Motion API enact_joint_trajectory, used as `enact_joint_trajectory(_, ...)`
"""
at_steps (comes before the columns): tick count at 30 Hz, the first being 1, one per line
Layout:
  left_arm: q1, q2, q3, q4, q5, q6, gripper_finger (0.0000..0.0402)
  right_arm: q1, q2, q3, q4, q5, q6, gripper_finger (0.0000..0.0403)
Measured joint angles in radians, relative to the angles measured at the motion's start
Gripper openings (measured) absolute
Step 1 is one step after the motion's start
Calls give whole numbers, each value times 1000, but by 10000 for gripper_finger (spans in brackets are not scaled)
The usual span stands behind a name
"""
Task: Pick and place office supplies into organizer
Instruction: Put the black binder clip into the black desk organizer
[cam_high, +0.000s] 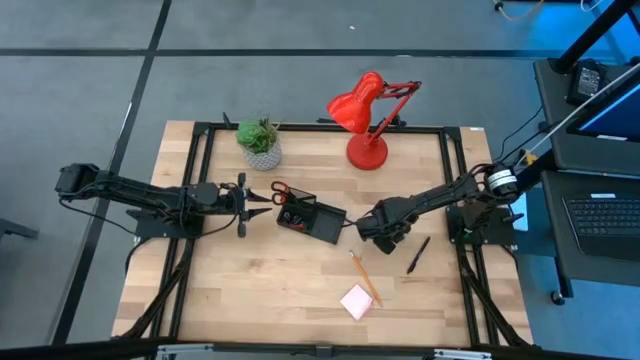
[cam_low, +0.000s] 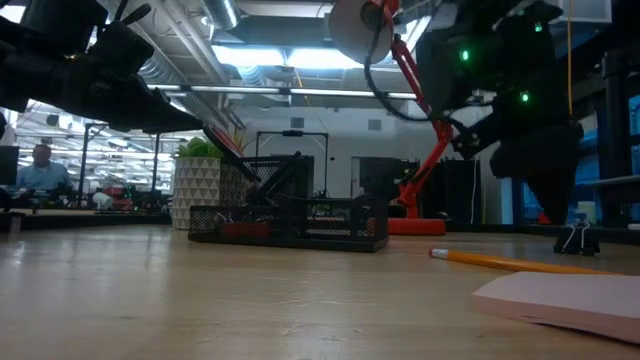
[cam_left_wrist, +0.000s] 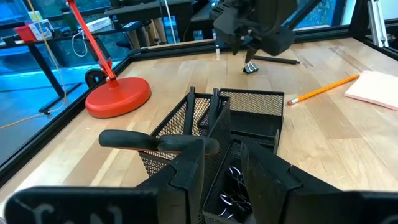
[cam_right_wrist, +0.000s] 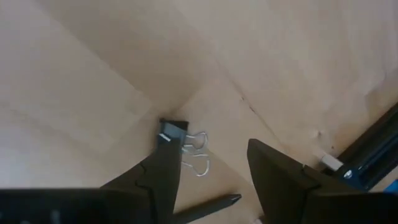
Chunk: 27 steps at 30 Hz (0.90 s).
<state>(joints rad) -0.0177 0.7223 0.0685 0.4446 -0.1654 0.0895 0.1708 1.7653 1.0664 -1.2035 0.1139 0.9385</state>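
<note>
Both grippers open | right gripper over clip | left gripper at organizer

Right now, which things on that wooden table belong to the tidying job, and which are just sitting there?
Job:
black mesh organizer
red-handled scissors
orange pencil
pink sticky-note pad
black pen
small black binder clip

Bystanders:
red desk lamp
green potted plant

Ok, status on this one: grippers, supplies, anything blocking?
Left gripper fingers open at the organizer, nothing held. Right gripper fingers open above a binder clip. Pencil, pen, sticky pad on the table. Nothing blocking.
</note>
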Motion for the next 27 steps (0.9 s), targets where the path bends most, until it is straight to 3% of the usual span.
enact_joint_trajectory(20, 0, 0, 0, 0, 0, 0, 100, -18, 0, -78, 123, -142, -1, 184)
enact_joint_trajectory(27, 0, 0, 0, 0, 0, 0, 100, -18, 0, -78, 123, -143, -1, 135)
